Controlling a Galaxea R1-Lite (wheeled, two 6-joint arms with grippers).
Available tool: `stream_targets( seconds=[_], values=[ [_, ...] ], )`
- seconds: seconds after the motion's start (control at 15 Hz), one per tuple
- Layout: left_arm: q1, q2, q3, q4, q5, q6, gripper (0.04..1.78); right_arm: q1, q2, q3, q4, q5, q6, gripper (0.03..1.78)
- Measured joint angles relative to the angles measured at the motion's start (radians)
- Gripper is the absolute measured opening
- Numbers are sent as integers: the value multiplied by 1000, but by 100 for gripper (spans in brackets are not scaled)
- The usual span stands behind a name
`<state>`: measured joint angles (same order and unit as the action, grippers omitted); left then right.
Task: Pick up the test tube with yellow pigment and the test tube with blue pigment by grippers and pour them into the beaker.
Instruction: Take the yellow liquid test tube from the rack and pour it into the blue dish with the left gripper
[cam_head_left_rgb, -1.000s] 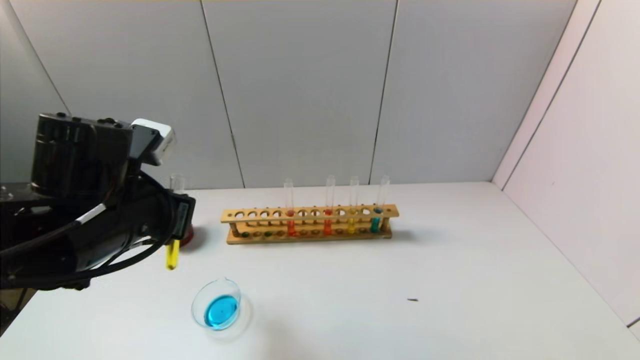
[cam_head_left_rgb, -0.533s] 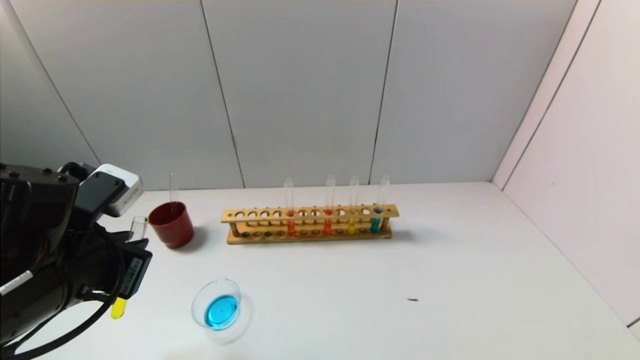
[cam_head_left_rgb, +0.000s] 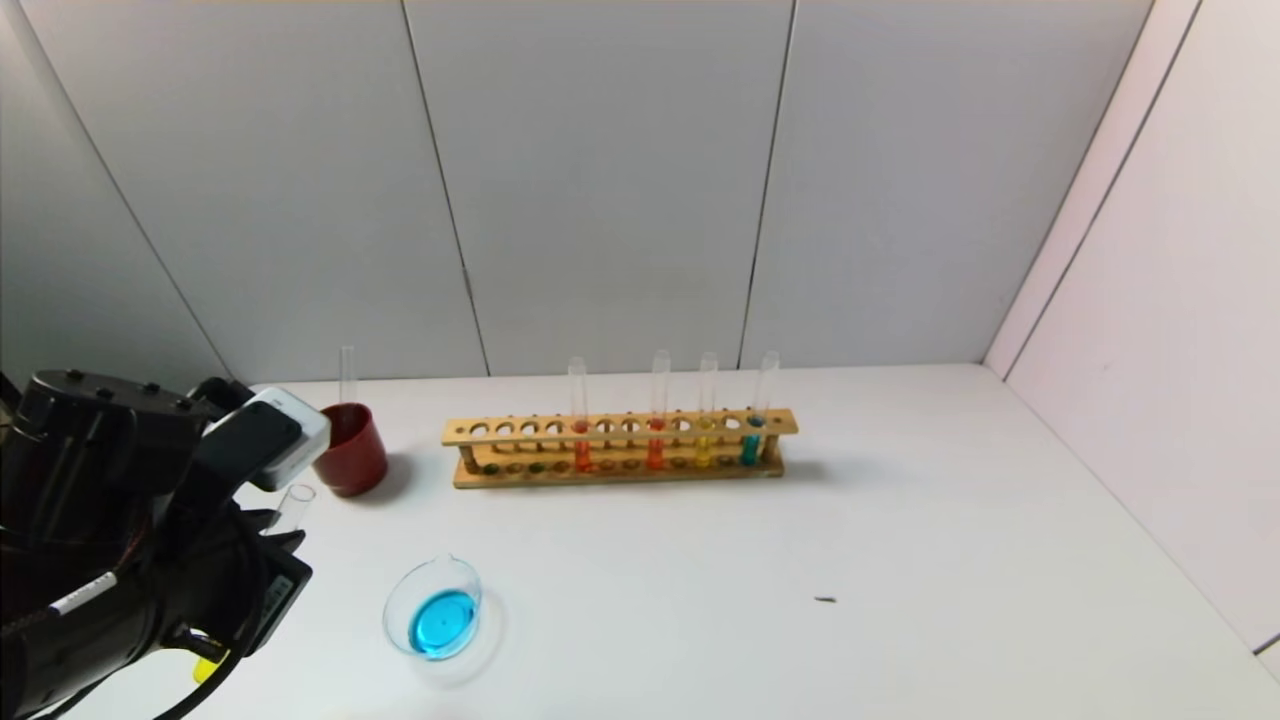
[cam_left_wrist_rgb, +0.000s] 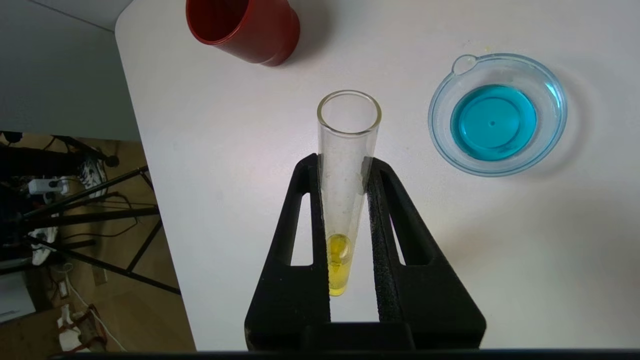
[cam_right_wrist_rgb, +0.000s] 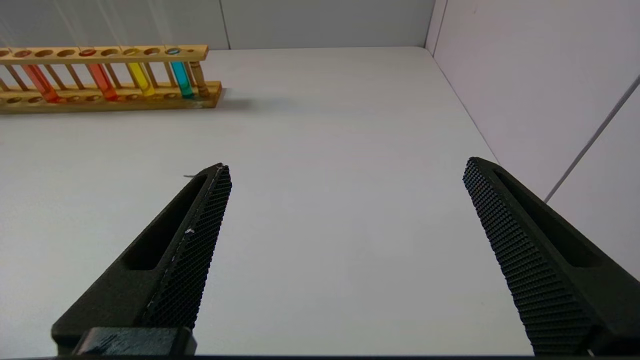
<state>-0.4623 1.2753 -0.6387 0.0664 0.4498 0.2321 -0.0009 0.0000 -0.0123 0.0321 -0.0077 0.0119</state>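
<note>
Already the left gripper (cam_left_wrist_rgb: 345, 235) was clamped on the test tube with yellow pigment (cam_left_wrist_rgb: 345, 200), its two black fingers (cam_left_wrist_rgb: 305, 225) pressing the glass from either side, the yellow liquid pooled at the round bottom and the open mouth pointing away from the wrist. Within the last second the arm had swung this tube away from in front of the dark red cup (cam_head_left_rgb: 348, 450) and brought it down toward the table's near left corner, so that in the head view the tube's mouth (cam_head_left_rgb: 297, 497) stood near the beaker (cam_head_left_rgb: 433, 608), on its left and not over it. The beaker held a shallow pool of blue liquid, which suggested that the blue pour was done and only the yellow remained. The next move would probably need the mouth carried above the beaker's rim before tipping.

The right gripper (cam_right_wrist_rgb: 345, 250) hung idle with its fingers spread wide over the bare white table (cam_head_left_rgb: 900, 560), holding nothing.

Farther back the wooden rack (cam_head_left_rgb: 620, 448) stood near the wall, carrying two orange-red tubes (cam_head_left_rgb: 580, 440), a second yellow tube (cam_head_left_rgb: 704, 440) and a test tube with blue pigment (cam_head_left_rgb: 752, 435). A clear tube (cam_head_left_rgb: 347, 375) stood upright in the red cup, apparently empty.
</note>
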Motion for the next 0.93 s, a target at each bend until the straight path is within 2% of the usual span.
stream_targets(
  seconds=[0.67, 0.93],
  values=[
    [-1, 136, 9, -3, 1, 274, 30, 0, 0, 0, 0, 0, 0, 170],
    [-11, 203, 2, -2, 59, 318, 30, 0, 0, 0, 0, 0, 0, 170]
  ],
)
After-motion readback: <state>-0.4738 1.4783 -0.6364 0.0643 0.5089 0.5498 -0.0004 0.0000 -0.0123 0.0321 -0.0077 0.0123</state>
